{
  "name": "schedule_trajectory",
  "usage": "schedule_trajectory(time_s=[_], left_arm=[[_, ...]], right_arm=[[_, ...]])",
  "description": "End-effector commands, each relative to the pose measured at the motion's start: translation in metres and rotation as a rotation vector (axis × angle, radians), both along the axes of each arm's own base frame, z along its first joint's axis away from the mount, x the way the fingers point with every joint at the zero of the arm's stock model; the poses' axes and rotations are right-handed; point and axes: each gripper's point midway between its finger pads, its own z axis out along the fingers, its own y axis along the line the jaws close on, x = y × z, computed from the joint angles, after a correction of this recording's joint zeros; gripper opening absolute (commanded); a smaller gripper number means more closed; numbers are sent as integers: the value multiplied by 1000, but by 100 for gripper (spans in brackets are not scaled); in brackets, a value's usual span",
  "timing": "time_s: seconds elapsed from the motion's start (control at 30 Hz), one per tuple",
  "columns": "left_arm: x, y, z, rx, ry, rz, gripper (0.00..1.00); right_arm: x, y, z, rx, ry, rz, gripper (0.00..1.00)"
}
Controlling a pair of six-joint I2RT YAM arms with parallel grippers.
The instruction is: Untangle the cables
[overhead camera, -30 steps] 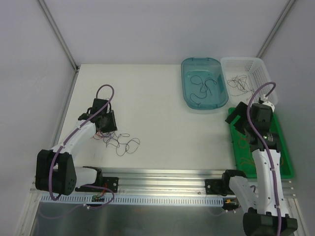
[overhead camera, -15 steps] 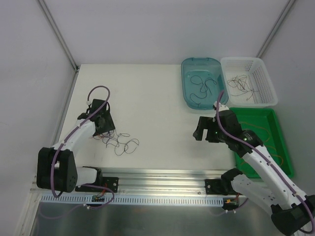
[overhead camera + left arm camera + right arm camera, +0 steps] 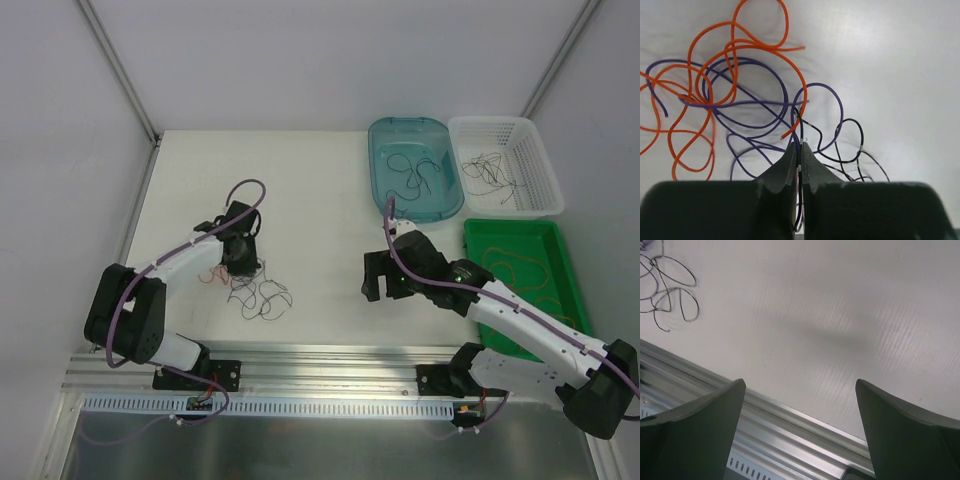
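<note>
Cables [image 3: 256,291] lie in a loose tangle on the white table [image 3: 320,200], toward its front left, just under the left claw [image 3: 241,262]. From the left wrist, that claw [image 3: 800,149] is pinched narrow, its tips pressed together on a thin dark strand [image 3: 797,131] that runs down between them. Orange loops [image 3: 770,47] and purple loops [image 3: 765,103] sprawl to the upper left, and black curls [image 3: 850,120] lie to the right. The right claw [image 3: 378,285] hangs over bare table near the middle, well apart from the tangle, its fingers [image 3: 715,405] spread wide. Dark strands rest in the blue tub [image 3: 380,135] and in the white basket [image 3: 545,160]. An orange strand [image 3: 515,262] lies in the green tray [image 3: 470,232].
</note>
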Motion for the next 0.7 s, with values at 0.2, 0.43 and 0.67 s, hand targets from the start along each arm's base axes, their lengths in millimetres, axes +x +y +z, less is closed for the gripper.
schedule_trajectory(time_s=[0.2,0.43,0.67], left_arm=[[-4,-108,84,-320,-173,-160,0],[-6,-121,110,-401,-214,-146,0],[-11,-122,125,-437,-250,-146,0]], right_arm=[[7,44,25,235,-63,58,97],[-12,106,11,364,-16,269,99],[-5,158,11,479,-29,350,99]])
